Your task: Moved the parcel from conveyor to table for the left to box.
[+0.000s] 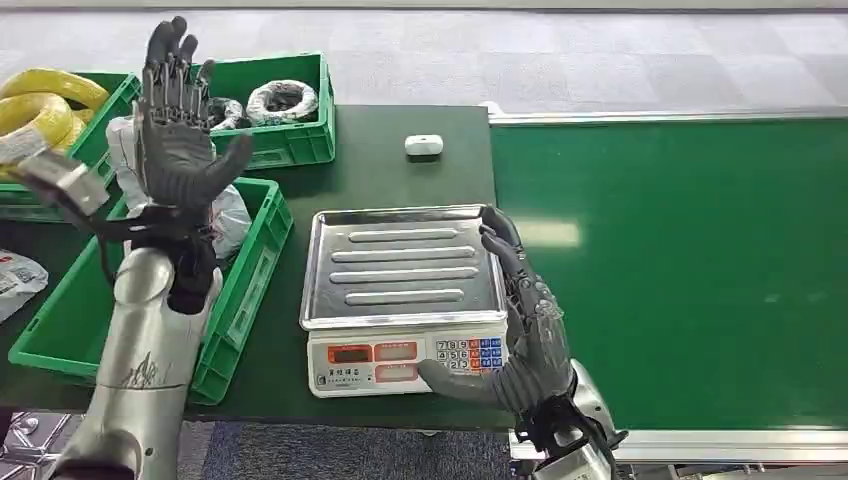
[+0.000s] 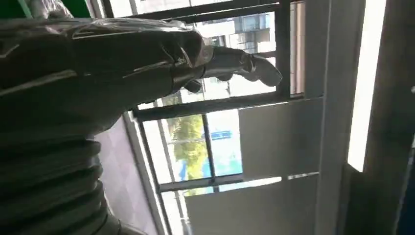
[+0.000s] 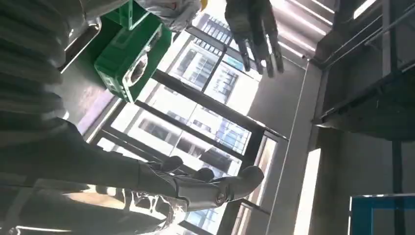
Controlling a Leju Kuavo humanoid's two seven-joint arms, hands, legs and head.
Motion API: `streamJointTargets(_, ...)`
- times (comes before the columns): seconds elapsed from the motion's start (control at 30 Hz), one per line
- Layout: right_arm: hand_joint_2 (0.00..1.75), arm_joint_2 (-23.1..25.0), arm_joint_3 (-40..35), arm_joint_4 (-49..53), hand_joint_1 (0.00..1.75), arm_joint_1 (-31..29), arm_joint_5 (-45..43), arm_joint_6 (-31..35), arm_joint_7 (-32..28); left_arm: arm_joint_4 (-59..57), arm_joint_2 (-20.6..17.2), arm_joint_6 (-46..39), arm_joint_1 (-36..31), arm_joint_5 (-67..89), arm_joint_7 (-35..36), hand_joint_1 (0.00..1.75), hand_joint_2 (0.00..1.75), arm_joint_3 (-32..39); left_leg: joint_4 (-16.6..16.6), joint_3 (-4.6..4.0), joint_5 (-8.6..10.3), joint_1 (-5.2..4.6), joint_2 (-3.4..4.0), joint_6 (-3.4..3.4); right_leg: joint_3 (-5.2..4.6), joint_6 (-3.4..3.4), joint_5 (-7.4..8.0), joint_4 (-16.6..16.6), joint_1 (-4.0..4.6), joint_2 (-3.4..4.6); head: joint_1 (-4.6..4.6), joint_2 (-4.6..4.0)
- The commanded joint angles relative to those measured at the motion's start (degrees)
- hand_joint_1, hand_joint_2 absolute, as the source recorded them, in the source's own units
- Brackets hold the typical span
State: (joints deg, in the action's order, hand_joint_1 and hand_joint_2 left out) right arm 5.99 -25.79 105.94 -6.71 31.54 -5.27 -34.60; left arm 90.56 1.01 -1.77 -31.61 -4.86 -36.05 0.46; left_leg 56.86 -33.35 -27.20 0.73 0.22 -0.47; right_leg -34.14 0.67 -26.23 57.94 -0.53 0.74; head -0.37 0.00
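L hand (image 1: 178, 140) is raised upright over the near green crate (image 1: 60, 335), palm toward the camera, fingers spread w/ nothing in them. R hand (image 1: 527, 335) lies along the right edge of the scale (image 1: 405, 295), fingers apart and extended toward the tray's far corner, thumb out across the keypad front; it holds nothing. The steel scale tray (image 1: 400, 265) is bare.

Containers: near green crate holds a white-wrapped parcel (image 1: 228, 215), partly hidden behind the L arm, at the crate's far end; the crate's near part shows bare floor. Far green crate (image 1: 290, 140) holds coiled items in clear wrap, approx two visible. A third green crate (image 1: 100, 125) at far left holds yellow coils (image 1: 40, 105). A small white device (image 1: 423, 145) sits on the dark table (image 1: 385, 160) beyond the scale. A packet (image 1: 15, 280) lies at the left edge by the near crate. Green conveyor belt (image 1: 680, 270) runs on the right, just beside the scale table.
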Motion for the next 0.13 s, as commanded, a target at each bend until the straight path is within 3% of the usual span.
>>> streamJointTargets(0.03,1.75,-1.10,0.92,-6.75,0.00,0.10,-1.46,3.54,-1.64,20.88,5.88,7.39,20.46,-10.22,-3.95,0.00,1.75,0.91,-0.31,0.44,-0.03,-0.05,0.23,0.07,0.38,0.00,0.03,-0.31,-0.03,0.19,0.04,0.00)
streamJointTargets(0.07,1.75,-0.83,1.03,-6.25,0.00,0.71,-1.88,4.05,-2.06,22.63,8.10,9.99,24.45,-11.07,-3.95,0.00,1.75,1.65,-0.24,0.29,-0.03,-0.05,0.22,0.05,0.26,0.00,0.02,-0.21,-0.04,0.21,0.02,0.00)
streamJointTargets(0.13,1.75,-0.58,0.91,-5.24,0.00,1.36,-2.48,4.29,-2.33,22.39,8.70,12.25,28.05,-12.53,-3.95,0.00,1.75,0.48,-0.33,0.52,-0.10,-0.05,0.28,0.10,0.49,0.01,0.00,-0.34,-0.03,0.24,0.02,0.00)
